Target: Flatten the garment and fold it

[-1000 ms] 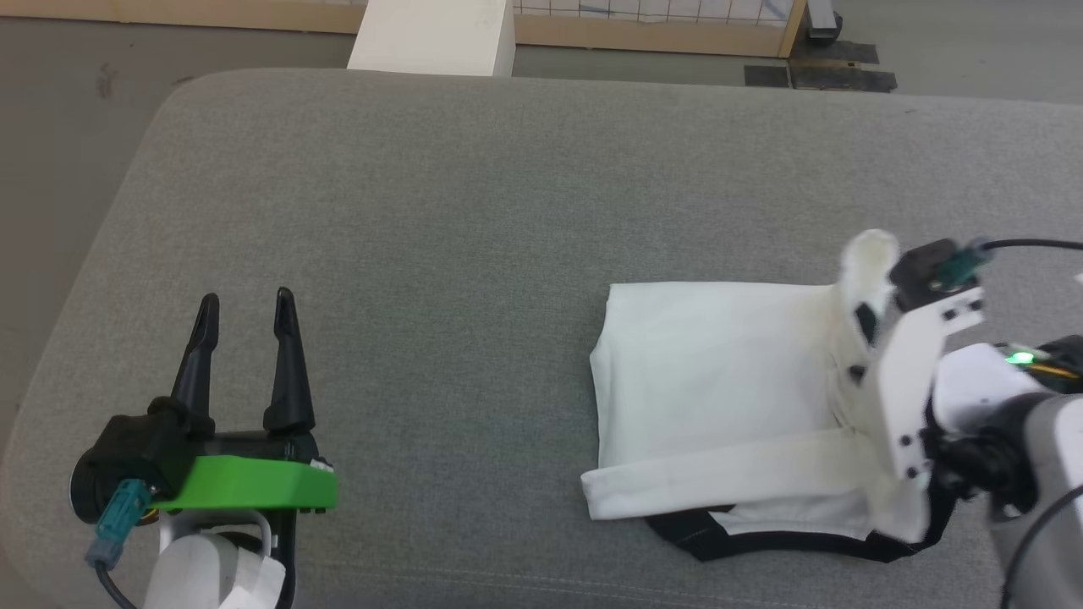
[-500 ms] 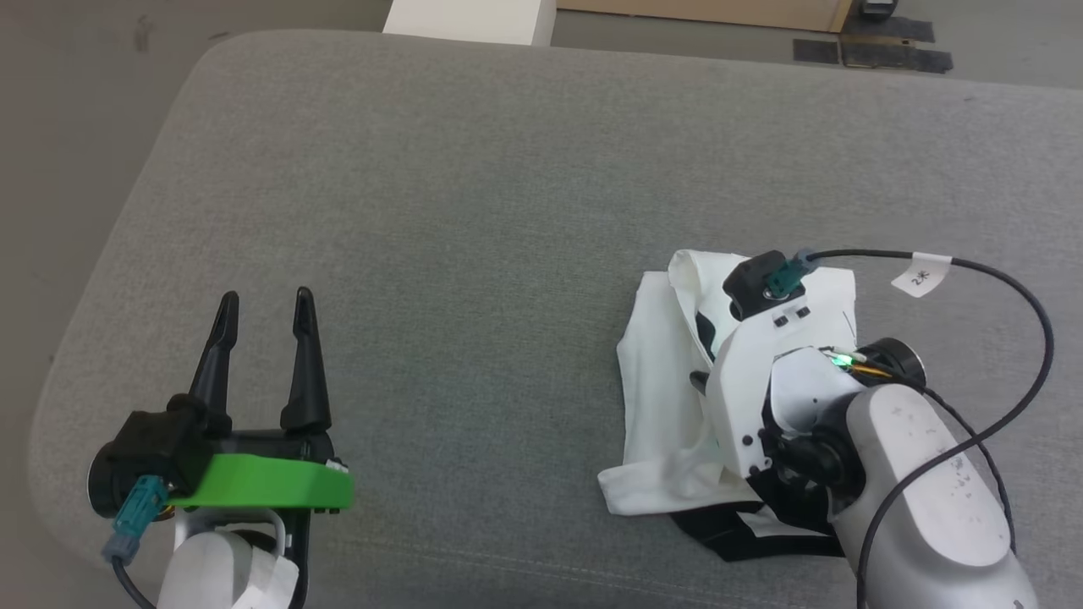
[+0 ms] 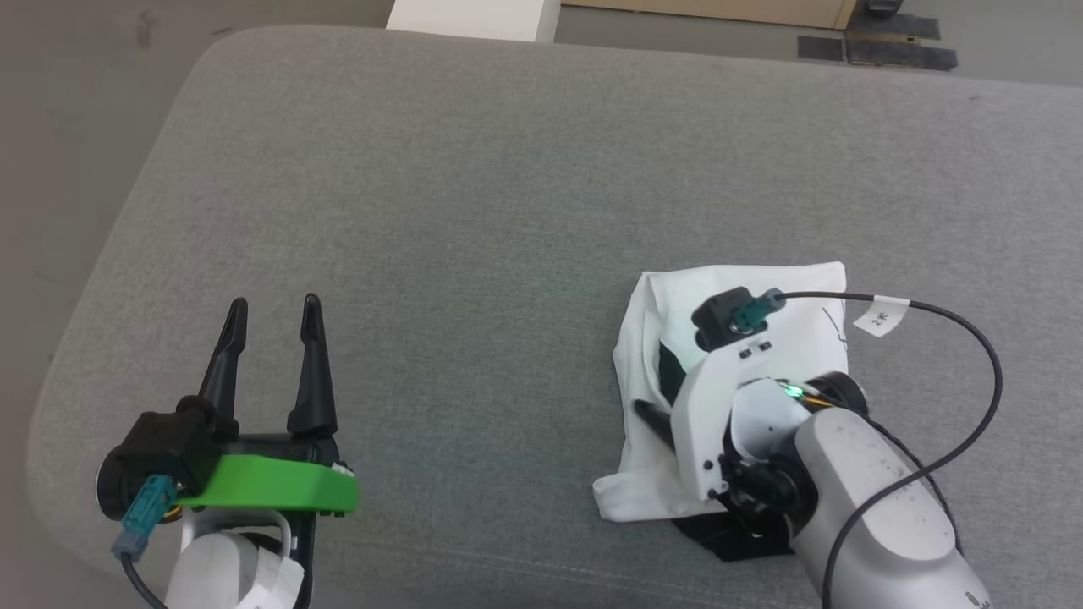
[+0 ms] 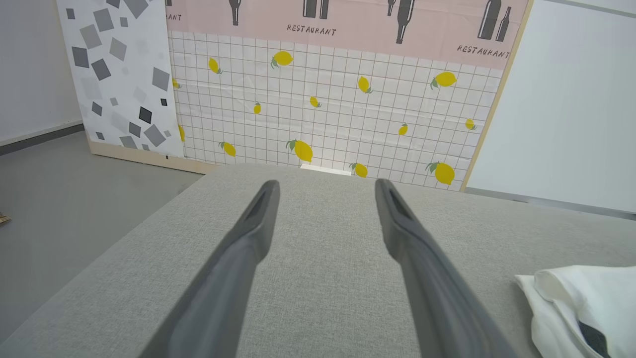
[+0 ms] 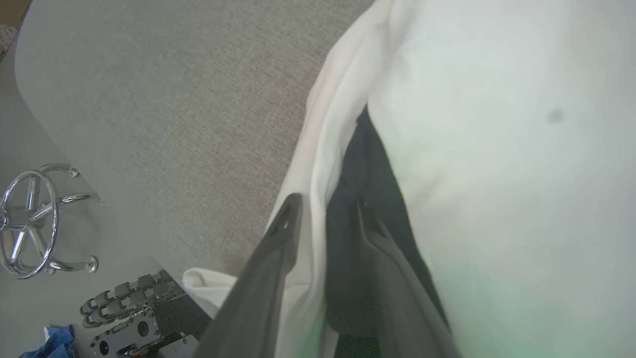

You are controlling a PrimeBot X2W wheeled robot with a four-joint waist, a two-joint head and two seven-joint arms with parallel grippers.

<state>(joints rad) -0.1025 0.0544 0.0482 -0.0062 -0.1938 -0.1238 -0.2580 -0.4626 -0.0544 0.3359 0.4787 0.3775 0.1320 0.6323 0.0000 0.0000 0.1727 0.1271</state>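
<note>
Take the grey fabric cushion (image 3: 508,169) as your landmark. Grey floor (image 3: 51,127) surrounds it. Just beyond its far edge you see a white block (image 3: 474,17), and behind that a wood-framed panel (image 4: 323,99) printed with lemons on a grid, under a pink strip reading RESTAURANT. Beyond the cushion's far left corner stands a panel of grey squares (image 4: 119,74). Beyond its far right are a plain white wall (image 4: 571,99) and black tape patches (image 3: 880,52) on the floor.

right tool (image 5: 328,201) open over garment (image 5: 497,149), grip — unclear
</note>
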